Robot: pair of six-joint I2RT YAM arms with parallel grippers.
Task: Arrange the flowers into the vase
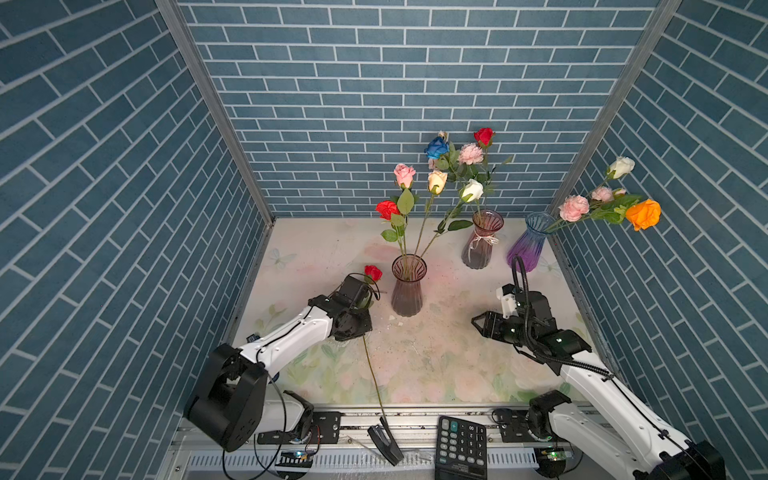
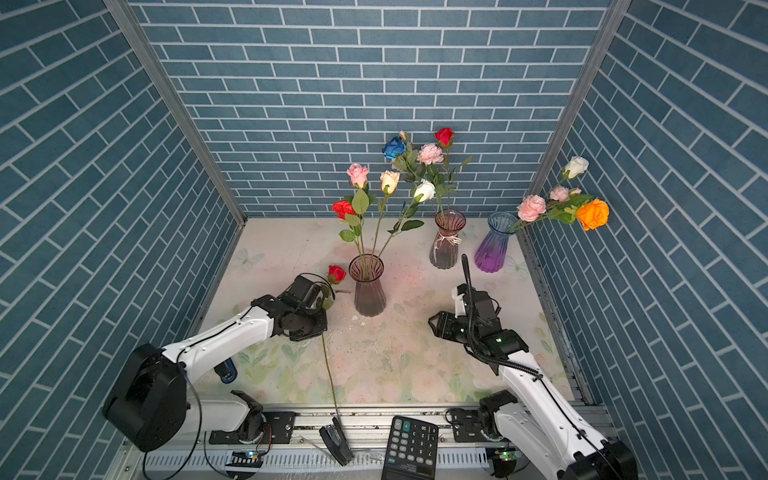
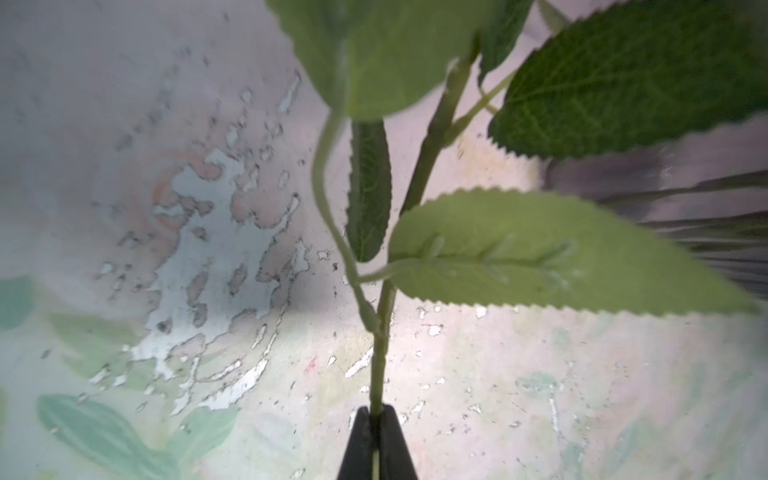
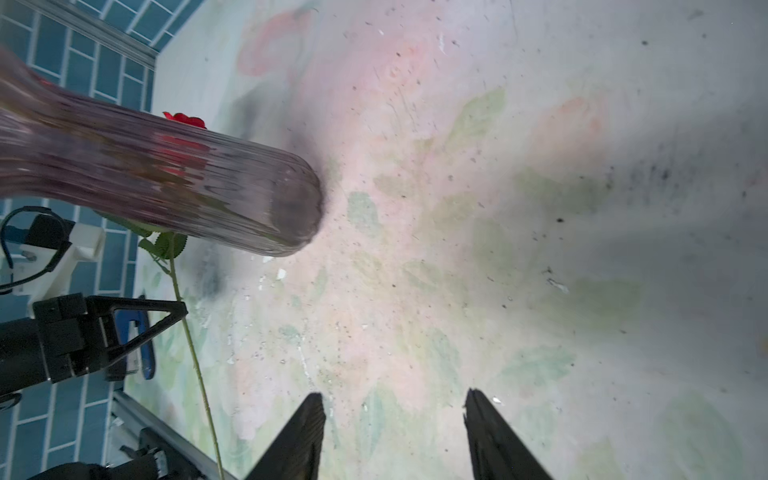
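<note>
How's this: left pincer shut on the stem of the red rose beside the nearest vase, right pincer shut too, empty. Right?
No: the right pincer is open, empty, as the right wrist view shows. The left pincer is shut on the stem of the red rose beside the nearest vase.

Right end effector (image 4: pixel 394 392) spread above floral mat (image 4: pixel 519 216); ribbed vase (image 4: pixel 166 178) beyond.
</note>
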